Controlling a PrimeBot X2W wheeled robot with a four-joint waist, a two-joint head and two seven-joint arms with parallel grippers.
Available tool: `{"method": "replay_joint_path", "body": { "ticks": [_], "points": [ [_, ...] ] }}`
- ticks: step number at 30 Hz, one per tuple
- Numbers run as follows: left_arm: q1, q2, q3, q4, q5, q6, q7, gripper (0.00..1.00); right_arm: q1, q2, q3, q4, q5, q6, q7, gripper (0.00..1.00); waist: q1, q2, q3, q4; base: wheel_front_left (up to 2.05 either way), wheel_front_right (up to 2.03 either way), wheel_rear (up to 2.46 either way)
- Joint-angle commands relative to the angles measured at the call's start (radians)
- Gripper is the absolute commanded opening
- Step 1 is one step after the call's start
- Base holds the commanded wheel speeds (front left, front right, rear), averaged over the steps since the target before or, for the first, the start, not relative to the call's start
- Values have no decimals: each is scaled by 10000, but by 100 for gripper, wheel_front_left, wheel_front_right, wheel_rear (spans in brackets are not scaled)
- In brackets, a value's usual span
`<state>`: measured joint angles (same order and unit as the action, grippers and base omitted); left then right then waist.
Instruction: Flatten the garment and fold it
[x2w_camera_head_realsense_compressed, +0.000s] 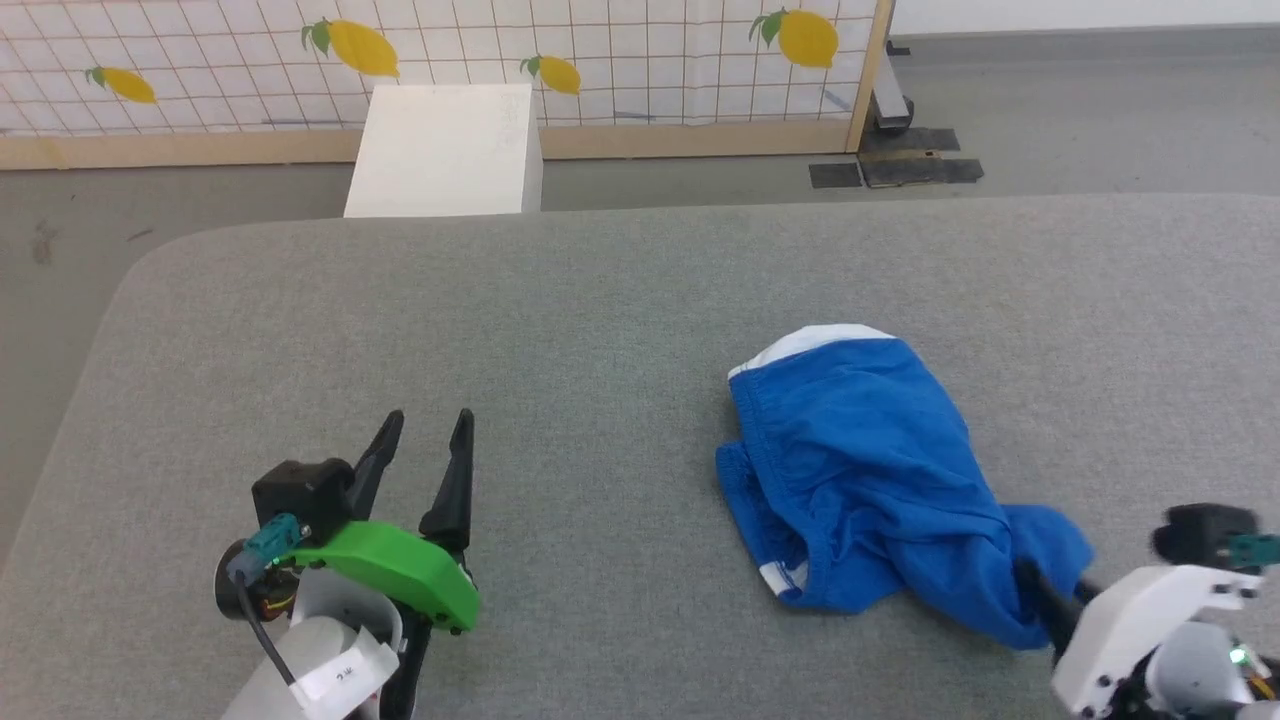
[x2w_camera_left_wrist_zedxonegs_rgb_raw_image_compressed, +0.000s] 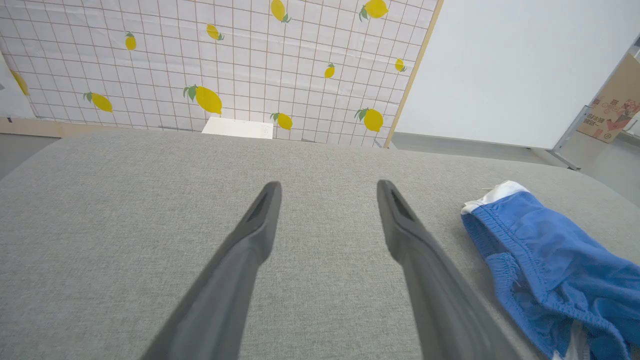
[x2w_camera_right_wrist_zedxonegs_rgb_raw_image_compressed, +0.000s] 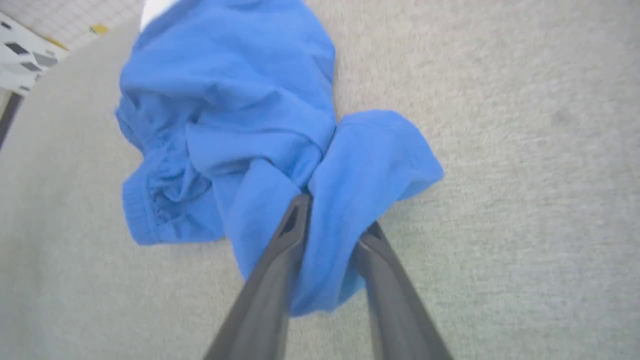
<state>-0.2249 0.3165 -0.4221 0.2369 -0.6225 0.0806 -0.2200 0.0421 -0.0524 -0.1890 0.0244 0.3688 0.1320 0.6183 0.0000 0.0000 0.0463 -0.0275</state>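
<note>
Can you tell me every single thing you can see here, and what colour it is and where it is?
shorts: one, bright blue with white trim, crumpled on the right side of the table
table: one, grey fabric top, under everything
white box: one, white, on the floor beyond the table
screen: one, white grid with yellow lemons, standing at the back
mats: a few, black, on the floor by the screen's right post
cardboard box: one, brown, far right of the room
left gripper: one, dark fingers, open over bare table
right gripper: one, dark fingers apart, a fold of shorts between them

soft matt cloth shorts (x2w_camera_head_realsense_compressed: 850, 440), coarse woven tabletop (x2w_camera_head_realsense_compressed: 500, 300)
</note>
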Motion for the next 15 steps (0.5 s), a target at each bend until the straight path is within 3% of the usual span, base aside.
{"method": "replay_joint_path", "body": {
  "ticks": [1,8,12,15],
  "points": [
    [127,-12,-20,41,-140,10,20,100,-80,10,-174,-227,91,-13,-372,100,0,0,-81,-25,0,0,0],
    [234,-246,-34,64,-379,16,2,100,-336,19,-1255,-781,804,-13,-2839,100,0,0,-281,-116,0,0,0],
    [128,-550,-13,83,-661,20,95,100,-334,20,-1679,-619,842,-13,-3411,100,0,0,-275,-192,0,0,0],
    [-345,-849,-259,233,-852,2,786,100,-388,21,-1746,-564,777,-13,-3491,100,0,0,-156,-292,0,0,0]
  ]
}}
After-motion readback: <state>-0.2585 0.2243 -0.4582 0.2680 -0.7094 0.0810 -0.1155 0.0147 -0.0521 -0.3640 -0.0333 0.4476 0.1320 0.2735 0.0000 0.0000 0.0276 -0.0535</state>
